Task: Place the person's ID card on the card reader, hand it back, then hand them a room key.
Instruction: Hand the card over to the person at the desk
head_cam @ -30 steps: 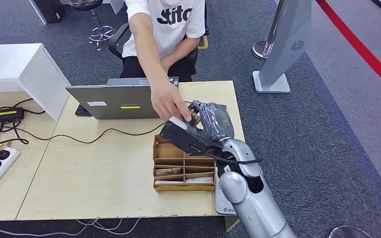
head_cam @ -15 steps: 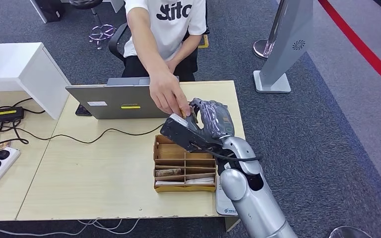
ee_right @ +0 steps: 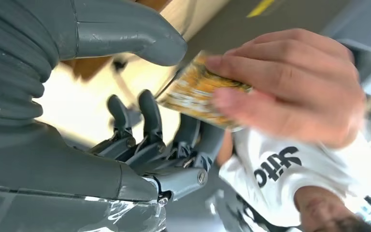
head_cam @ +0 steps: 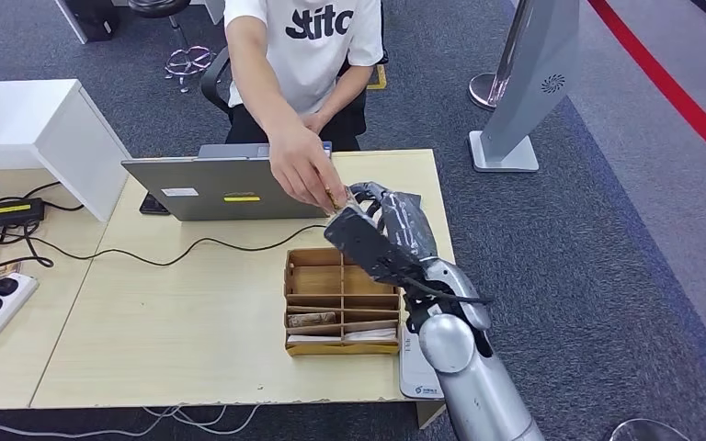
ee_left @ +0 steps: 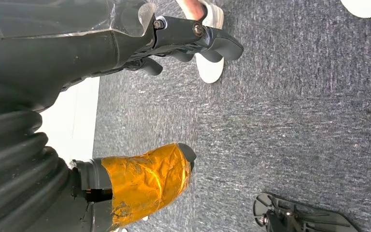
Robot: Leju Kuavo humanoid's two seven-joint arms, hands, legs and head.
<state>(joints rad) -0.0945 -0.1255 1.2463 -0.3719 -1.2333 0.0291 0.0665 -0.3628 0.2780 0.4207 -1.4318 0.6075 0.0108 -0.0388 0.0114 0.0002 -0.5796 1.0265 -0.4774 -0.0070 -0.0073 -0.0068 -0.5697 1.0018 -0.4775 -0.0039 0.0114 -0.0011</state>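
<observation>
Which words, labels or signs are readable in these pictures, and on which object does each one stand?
"Stitc": black letters on the person's white T-shirt, partly hidden at the edge.
White label and yellow sticker on the laptop lid: too small to read.
Orange patterned card in the person's hand: blurred, unreadable.

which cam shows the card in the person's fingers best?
Right wrist view: the card is close up, patterned face visible, pinched by the person's hand beside the right hand. Head view shows just a sliver. Left wrist view looks at floor.
</observation>
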